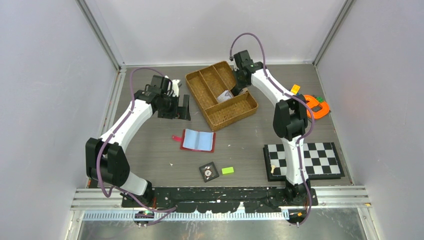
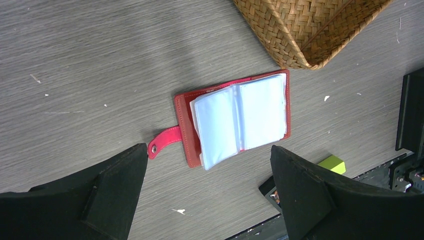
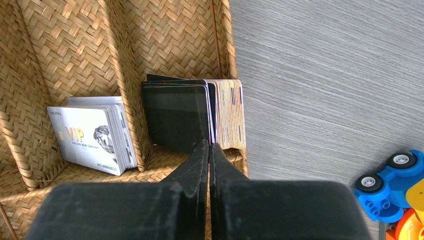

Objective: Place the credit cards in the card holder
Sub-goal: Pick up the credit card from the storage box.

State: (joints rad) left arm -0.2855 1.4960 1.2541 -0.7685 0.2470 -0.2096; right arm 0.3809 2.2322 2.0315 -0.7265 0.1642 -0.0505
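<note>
Altogether, two tray [image 3: 222, 45] compartments hold credit cards [image 3: 90, 132].

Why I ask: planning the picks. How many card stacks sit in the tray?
2. A white stack in the middle compartment of the tray; a dark-fronted stack in the compartment beside it, along the outer wall. More could be hidden behind them.
</note>
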